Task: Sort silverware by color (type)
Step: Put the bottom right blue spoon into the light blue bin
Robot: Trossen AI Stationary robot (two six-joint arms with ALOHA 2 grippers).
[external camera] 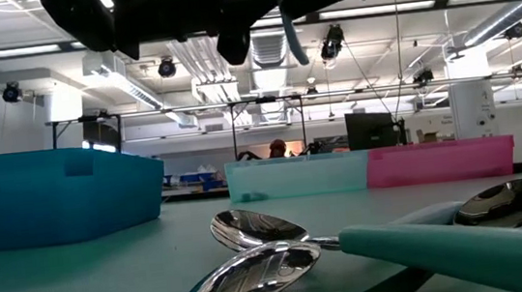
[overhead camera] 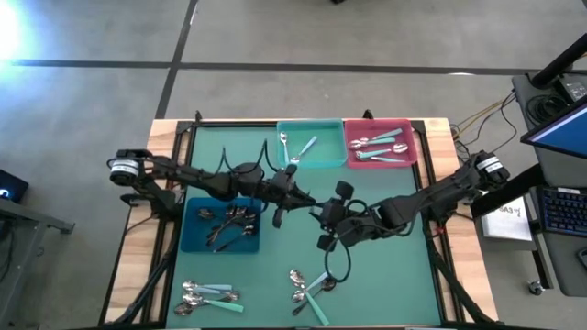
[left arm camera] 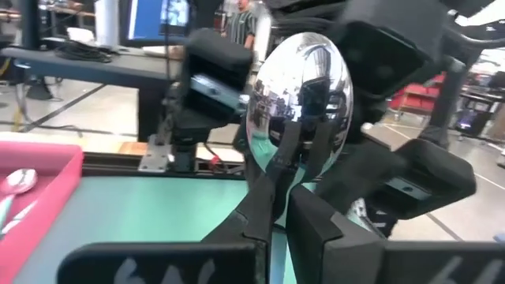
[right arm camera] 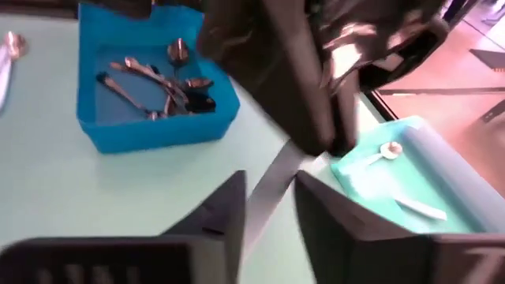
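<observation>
Above the middle of the green table [overhead camera: 275,275], the two arms meet in a handover. The left claw [left arm camera: 280,209] is closed on the stem of a shiny silver spoon [left arm camera: 300,95], bowl upward. The right claw [right arm camera: 268,197] stands partly open around the same pale handle, and whether it grips cannot be told.

Sorting appears partly done. The blue bin [overhead camera: 197,240] holds dark spoons [overhead camera: 229,225]. The teal bin [overhead camera: 330,158] holds two pieces, both pale-handled. The pink bin [overhead camera: 348,156] holds several mint-handled spoons [overhead camera: 381,147].

Two loose groups remain on the table: a mixed heap near the front left corner [overhead camera: 206,295] and a smaller one at front centre [overhead camera: 307,286]; these are judged still to be sorted.

Obstructions: the arms crowd each other at mid-table, with a cable loop [overhead camera: 335,266] hanging just above the centre heap.
</observation>
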